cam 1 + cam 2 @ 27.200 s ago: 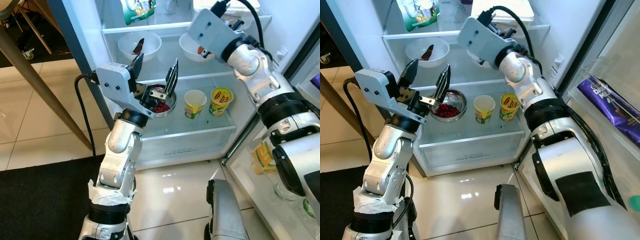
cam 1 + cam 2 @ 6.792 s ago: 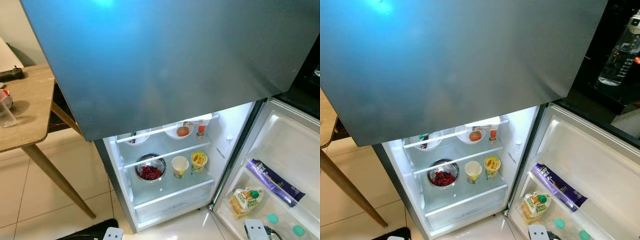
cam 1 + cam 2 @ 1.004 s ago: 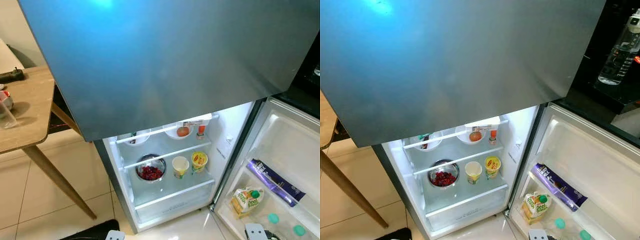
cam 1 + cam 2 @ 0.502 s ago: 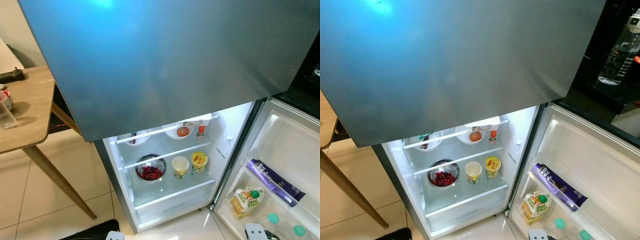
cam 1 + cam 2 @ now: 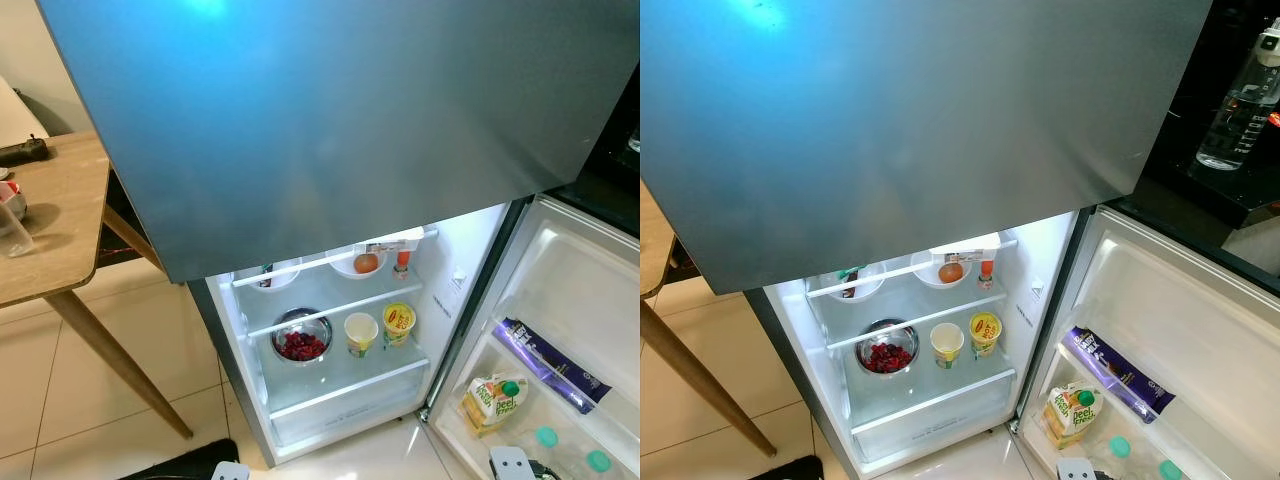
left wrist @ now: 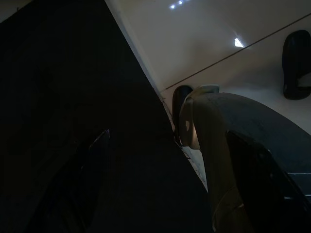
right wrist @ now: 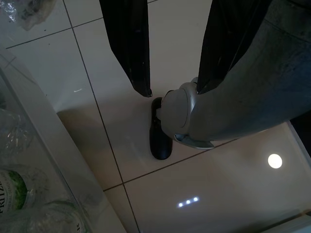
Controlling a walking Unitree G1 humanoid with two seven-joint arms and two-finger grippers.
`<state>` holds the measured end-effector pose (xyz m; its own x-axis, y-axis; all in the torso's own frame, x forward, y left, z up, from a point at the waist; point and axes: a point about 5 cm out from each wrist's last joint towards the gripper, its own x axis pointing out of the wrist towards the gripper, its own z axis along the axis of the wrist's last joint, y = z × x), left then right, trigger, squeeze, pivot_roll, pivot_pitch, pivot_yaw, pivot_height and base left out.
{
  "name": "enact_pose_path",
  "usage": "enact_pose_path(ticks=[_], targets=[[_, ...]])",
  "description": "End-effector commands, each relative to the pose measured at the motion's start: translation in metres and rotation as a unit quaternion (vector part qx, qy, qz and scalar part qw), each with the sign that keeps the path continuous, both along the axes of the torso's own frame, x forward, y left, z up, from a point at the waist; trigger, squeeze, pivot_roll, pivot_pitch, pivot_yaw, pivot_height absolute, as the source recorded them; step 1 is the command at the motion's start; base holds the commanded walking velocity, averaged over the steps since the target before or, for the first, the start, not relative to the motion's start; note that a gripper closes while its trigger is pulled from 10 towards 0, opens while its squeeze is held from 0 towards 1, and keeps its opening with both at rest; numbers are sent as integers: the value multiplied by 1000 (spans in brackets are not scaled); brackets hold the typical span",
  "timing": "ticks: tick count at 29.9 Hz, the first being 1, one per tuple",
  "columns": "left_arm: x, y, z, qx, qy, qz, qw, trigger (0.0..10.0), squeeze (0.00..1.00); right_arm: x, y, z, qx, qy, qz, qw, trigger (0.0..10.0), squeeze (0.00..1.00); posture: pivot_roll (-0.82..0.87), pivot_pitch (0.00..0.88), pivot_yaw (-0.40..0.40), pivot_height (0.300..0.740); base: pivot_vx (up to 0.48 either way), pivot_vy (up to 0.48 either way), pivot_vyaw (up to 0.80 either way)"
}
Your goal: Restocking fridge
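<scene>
The fridge (image 5: pixel 330 120) stands before me with its lower door (image 5: pixel 585 290) swung open to the right. On the lit middle shelf sit a steel bowl of red berries (image 5: pixel 301 340), a paper cup (image 5: pixel 360 332) and a yellow tub (image 5: pixel 398 321). The shelf above holds two white bowls (image 5: pixel 362 262), one with an orange item. Both arms hang low. My right gripper (image 7: pixel 172 91) is open above the floor tiles, beside my own leg (image 7: pixel 243 97). In the dark left wrist view my left gripper (image 6: pixel 175 170) looks open, with nothing held.
The door shelf carries a juice carton (image 5: pixel 493 400), a purple bar (image 5: pixel 550 365) and bottles (image 7: pixel 12 194). A wooden table (image 5: pixel 50 230) stands to the left with a slanted leg (image 5: pixel 115 365). A black mat (image 5: pixel 175 467) lies at my feet. A water bottle (image 5: pixel 1230 105) stands on the dark counter at right.
</scene>
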<state>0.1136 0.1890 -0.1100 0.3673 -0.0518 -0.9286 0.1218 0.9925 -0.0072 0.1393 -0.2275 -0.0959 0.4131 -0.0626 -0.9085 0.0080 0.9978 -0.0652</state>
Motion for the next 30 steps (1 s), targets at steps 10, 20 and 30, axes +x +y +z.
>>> enact_pose_path(ticks=[10, 20, 30], targets=[[-3, 3, 0, 3, 7, -1, 1000, 10000, 0, -4, 3, -2, 1, 8, 5, 1000, 10000, 0, -65, 0, -16, 740, 0, 0, 0], [-3, -1, -1, -2, 9, 2, 1000, 10000, 0, -2, 2, -1, 0, 7, 6, 1000, 10000, 0, -61, 0, -19, 740, 0, 0, 0], [-3, 4, -1, 2, 7, 2, 1000, 10000, 0, -2, 2, -1, 0, 6, 6, 1000, 10000, 0, -61, 0, -18, 740, 0, 0, 0]])
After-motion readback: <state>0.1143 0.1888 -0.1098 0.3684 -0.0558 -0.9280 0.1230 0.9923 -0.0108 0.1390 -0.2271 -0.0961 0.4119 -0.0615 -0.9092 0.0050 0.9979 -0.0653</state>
